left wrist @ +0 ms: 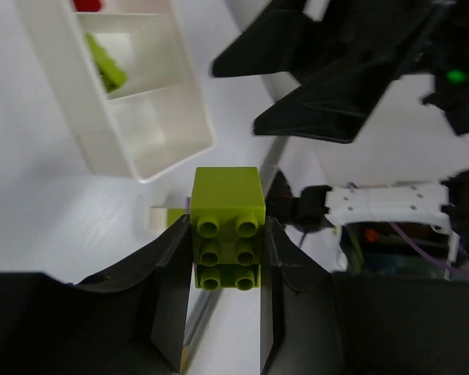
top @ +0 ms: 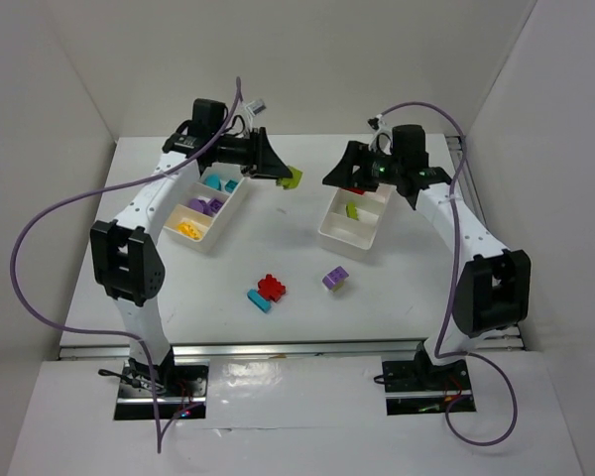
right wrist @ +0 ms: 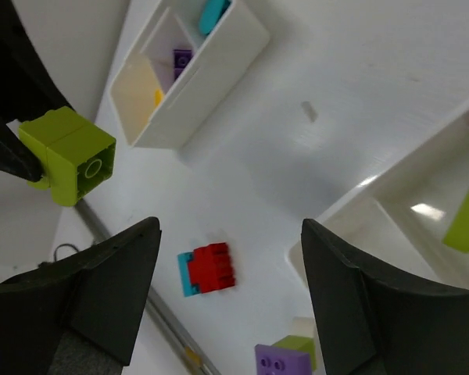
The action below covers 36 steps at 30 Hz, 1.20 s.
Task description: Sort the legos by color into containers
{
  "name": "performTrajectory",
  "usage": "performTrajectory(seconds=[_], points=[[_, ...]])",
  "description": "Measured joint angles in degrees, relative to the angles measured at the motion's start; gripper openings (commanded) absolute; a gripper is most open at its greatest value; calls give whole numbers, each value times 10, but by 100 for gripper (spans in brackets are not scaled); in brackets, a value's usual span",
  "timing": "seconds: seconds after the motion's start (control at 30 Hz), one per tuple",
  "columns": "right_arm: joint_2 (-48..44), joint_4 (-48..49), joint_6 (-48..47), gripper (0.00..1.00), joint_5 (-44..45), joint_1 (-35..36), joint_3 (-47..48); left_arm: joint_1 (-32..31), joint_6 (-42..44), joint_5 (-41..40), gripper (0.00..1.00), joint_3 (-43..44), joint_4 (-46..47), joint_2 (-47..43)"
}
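On your left, a white rectangular plastic tray with dividers lies on the white table. It holds cyan bricks in its far compartment, purple bricks in the middle one and yellow bricks in the near one. Just to the right of its far end you see the left gripper held off the table. Its two black fingers are clamped on the sides of a lime green plastic brick, whose studs face the wrist camera. Nearer to the arm bases, a red and cyan cluster lies flat on the table, and a purple and lime green cluster lies to the right of it, apart from it. Further right is the second white divided tray, with one small lime green piece in its middle compartment and something red in the far one. The right gripper hangs over the far end of this tray. Its fingers stand wide apart and nothing is between them.
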Motion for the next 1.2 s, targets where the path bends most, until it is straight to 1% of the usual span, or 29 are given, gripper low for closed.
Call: performTrajectory(seconds=[0.13,0.2,0.33,0.37,0.43,0.53,0.7,0.77,0.83,1.0,1.03,1.13,1.17,1.2], points=[[0,48,20,82,-86,-2,-14,0,-37,90,0,-2,73,2],[0,90,35,82,-133,-3,-19,0,-70,128,0,-17,138,1],[0,169,75,84,-210,-3,-27,-1,-125,170,0,-57,228,0],[0,187,82,86,-224,-2,-28,-1,-136,177,0,-64,237,0],[0,215,97,87,-251,0,-28,-3,-149,188,0,-67,253,0],[4,237,109,87,-280,7,-23,-4,-157,200,0,-67,277,0],[28,254,119,87,-302,29,-8,-7,-176,206,0,-66,304,0],[36,254,121,84,-306,35,-7,-9,-178,208,0,-66,304,0],[42,254,121,76,-308,41,-5,-11,-178,208,0,-66,304,0],[49,261,132,61,-314,46,5,-19,-180,210,0,-66,311,0],[49,264,135,53,-316,47,6,-20,-180,209,0,-66,312,0],[49,278,149,33,-324,50,6,-19,-175,212,0,-66,313,0],[49,279,156,23,-325,50,6,-19,-171,213,0,-66,316,0],[49,281,158,19,-326,50,6,-19,-167,213,0,-66,316,0]])
